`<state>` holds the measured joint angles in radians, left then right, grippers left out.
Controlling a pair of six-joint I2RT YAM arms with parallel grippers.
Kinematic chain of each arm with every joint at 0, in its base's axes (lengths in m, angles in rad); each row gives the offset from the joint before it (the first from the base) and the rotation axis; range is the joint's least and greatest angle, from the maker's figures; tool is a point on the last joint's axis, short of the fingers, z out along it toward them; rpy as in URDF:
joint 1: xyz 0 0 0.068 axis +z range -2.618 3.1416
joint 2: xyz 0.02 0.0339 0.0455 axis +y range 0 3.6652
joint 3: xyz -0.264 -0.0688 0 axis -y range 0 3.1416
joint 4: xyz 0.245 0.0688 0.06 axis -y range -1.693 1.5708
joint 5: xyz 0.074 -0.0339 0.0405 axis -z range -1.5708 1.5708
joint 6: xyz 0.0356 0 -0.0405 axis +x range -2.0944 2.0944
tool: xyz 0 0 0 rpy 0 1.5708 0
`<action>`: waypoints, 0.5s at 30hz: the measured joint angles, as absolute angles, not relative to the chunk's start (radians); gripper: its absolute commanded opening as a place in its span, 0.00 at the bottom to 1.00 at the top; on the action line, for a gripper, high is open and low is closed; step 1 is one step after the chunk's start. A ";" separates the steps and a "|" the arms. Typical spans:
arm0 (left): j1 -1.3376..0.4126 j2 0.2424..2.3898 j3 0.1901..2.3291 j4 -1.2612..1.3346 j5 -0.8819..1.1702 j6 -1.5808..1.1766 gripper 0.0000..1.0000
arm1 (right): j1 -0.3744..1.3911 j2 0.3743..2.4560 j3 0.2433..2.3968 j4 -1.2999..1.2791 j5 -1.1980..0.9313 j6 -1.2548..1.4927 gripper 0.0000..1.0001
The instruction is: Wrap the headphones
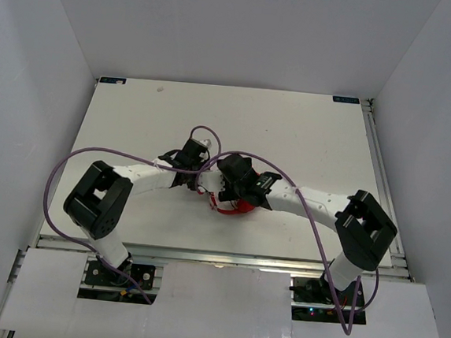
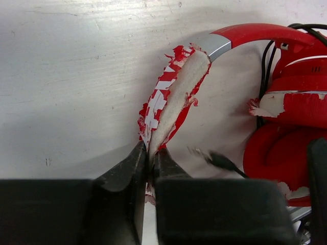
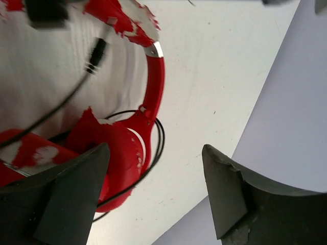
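Left fingers (image 2: 125,173) pinch the headphones (image 2: 301,102) by the headband (image 2: 179,97); right fingers (image 3: 71,184) hang wide apart. Some cord (image 3: 161,133) loops round an earcup (image 3: 117,153); its plug (image 2: 220,161) lies loose beside the left fingers.

Right gripper (image 3: 153,155) jaws wide apart, empty; red headphones (image 3: 156,87) on table (image 3: 219,61), cord (image 3: 51,113) looping earcup (image 3: 115,148).

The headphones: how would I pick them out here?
On the white table, look at the middle, where the left arm and right arm meet. The headphones lie at their tips: the only red thing, with a thin black cord, unlike the arms' thick purple cables.
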<state>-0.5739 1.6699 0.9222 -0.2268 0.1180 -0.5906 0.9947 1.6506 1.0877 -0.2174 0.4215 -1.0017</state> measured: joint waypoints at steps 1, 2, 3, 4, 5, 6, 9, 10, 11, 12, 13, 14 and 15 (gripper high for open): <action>-0.574 1.670 0.922 -0.226 0.121 -0.592 0.29 | 0.983 1.644 1.095 -0.229 0.409 -1.001 0.83; -0.574 1.669 0.922 -0.225 0.124 -0.594 0.32 | 0.973 1.639 1.106 -0.243 0.393 -1.000 0.84; -0.573 1.667 0.922 -0.224 0.125 -0.597 0.35 | 0.963 1.634 1.119 -0.254 0.375 -0.997 0.84; -0.573 1.665 0.922 -0.224 0.127 -0.599 0.39 | 0.953 1.629 1.135 -0.266 0.357 -0.992 0.85; -0.574 1.661 0.923 -0.224 0.131 -0.602 0.44 | 0.942 1.626 1.155 -0.281 0.338 -0.983 0.85; -0.574 1.656 0.923 -0.224 0.134 -0.604 0.48 | 0.933 1.625 1.175 -0.295 0.318 -0.976 0.85; -0.573 1.638 0.925 -0.225 0.140 -0.607 0.61 | 0.909 1.622 1.232 -0.342 0.250 -0.948 0.85; -0.573 1.632 0.928 -0.227 0.140 -0.608 0.65 | 0.902 1.621 1.250 -0.361 0.218 -0.933 0.86; -0.573 1.625 0.931 -0.228 0.139 -0.607 0.69 | 0.893 1.618 1.269 -0.381 0.181 -0.916 0.87; -0.573 1.617 0.933 -0.230 0.137 -0.605 0.72 | 0.881 1.615 1.289 -0.401 0.138 -0.896 0.89; -0.572 1.608 0.937 -0.234 0.136 -0.601 0.76 | 0.864 1.609 1.306 -0.419 0.096 -0.875 0.92; -0.571 1.597 0.941 -0.239 0.135 -0.595 0.79 | 0.841 1.599 1.320 -0.433 0.052 -0.852 0.95; -0.568 1.585 0.945 -0.245 0.133 -0.588 0.83 | 0.812 1.587 1.332 -0.445 0.007 -0.822 0.97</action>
<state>-0.5682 1.5846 0.9445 -0.2448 0.1326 -0.5877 0.8124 1.5873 1.3319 -0.4453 0.0068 -0.8217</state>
